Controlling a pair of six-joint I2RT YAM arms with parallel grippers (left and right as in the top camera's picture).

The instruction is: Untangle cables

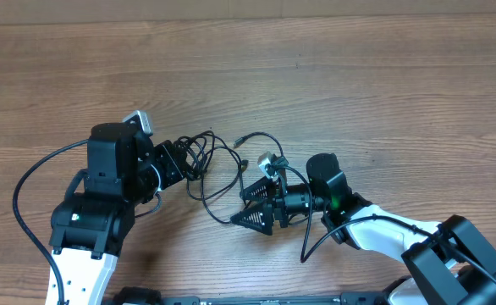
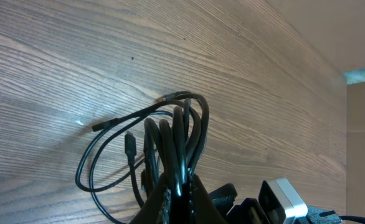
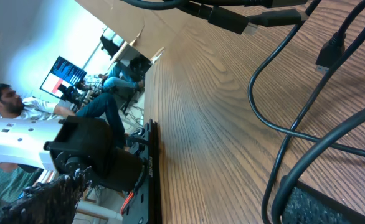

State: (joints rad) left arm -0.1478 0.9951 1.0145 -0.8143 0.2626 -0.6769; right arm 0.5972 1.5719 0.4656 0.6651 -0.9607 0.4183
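1. The table (image 1: 358,85) spread as bare wood well beyond both grippers, leaving room to pull cords apart
2. The left gripper (image 1: 183,163) was pressed together, pinching a bundle of cable loops at its tips; this grip looked meant to anchor the knot so that strands could be drawn out of it
3. The right gripper (image 1: 253,206) stood spread wide and held nothing, its tips pointing toward the left one, probably placed to take a loose strand
4. The cables (image 1: 218,165) hung from the left gripper between the two grippers; the dense clump sat right at the left gripper's tips, and slacker loops trailed toward the right gripper, one passing beneath its fingers
5. A free plug (image 2: 101,125) lay ahead of the left gripper, clear of the clump, and another plug end (image 3: 329,53) lay just ahead of the right gripper; loose ends like these seemed the easiest places to start
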